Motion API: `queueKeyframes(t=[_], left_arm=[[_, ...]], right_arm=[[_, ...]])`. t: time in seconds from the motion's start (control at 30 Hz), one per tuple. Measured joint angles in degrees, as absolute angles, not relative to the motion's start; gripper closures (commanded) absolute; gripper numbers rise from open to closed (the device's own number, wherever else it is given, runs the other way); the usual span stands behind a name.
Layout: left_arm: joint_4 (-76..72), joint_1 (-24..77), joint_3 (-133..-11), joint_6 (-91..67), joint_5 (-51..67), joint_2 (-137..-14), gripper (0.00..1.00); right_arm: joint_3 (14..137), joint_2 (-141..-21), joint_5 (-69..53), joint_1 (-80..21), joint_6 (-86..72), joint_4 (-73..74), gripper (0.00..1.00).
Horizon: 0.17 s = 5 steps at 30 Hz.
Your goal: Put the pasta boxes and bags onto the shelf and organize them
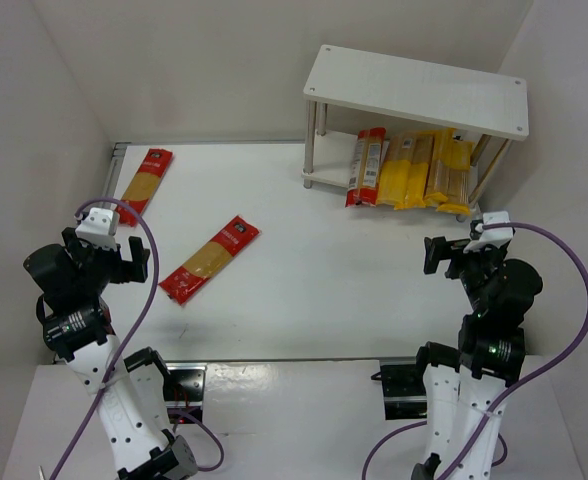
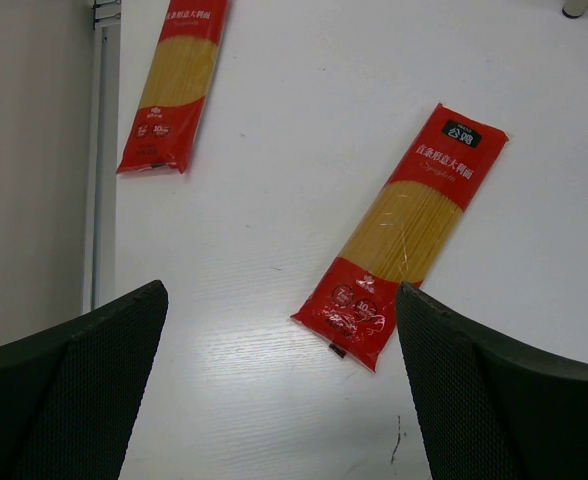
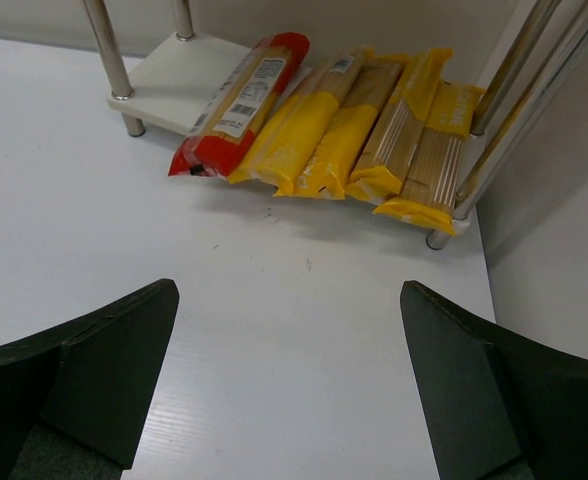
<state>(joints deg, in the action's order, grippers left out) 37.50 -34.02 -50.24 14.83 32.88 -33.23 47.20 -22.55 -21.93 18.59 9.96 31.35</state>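
Overhead, upper right, the shelf (image 1: 419, 90) carries shelved packs (image 1: 409, 170) on its lower tier. One red pack (image 1: 210, 259) lies loose centre-left on the tabletop (image 1: 314, 280), and a second red pack (image 1: 146, 184) lies upper left. Left wrist view: left gripper (image 2: 282, 300) spread, empty. Right wrist view: right gripper (image 3: 289, 295) likewise. Packs judged light and brittle; grip mid-length.

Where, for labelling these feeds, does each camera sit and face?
Top external: high behind the bases, looking down on the white table; left gripper, right gripper visible.
Left wrist: left arm, facing two red-ended flat spaghetti packs; own black fingers.
Right wrist: right arm, facing the white two-tier shelf; own fingers.
Shared: top, left wrist show both packs.
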Motion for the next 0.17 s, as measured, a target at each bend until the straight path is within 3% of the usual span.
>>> queueKeyframes(t=[0.17], left_arm=[[37.5,-34.0,-50.2,14.8,32.9,-33.2,0.0]], right_arm=[[47.2,-22.4,-21.9,18.6,10.0,31.4,0.0]])
